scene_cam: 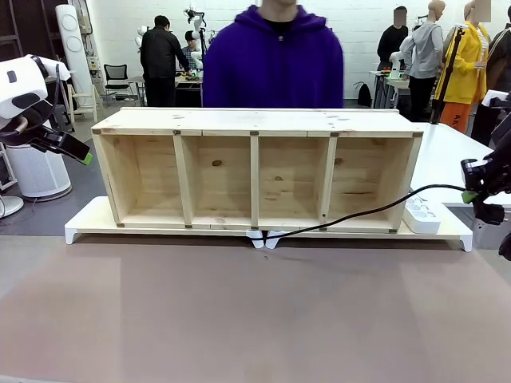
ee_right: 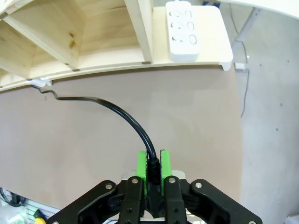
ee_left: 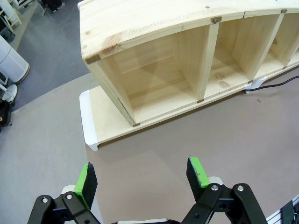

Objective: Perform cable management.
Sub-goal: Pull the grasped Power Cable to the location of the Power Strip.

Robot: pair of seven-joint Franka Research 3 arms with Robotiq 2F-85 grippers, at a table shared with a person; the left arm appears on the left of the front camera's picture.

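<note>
Right tool point(ee_right: 153, 156) tight around the cable point(ee_right: 112, 106) (left tool point(ee_left: 140, 165) agape) beside wooden shelf point(scene_cam: 255, 120).

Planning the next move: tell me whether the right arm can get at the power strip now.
Probably yes. The right gripper, shut on the cable, sits close to the power strip, which lies uncovered on the white board beside the shelf; nothing stands between them.

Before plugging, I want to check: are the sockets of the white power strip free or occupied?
Free: the sockets of the power strip hold nothing; the cable is clamped in the right gripper, apart from the strip.
</note>
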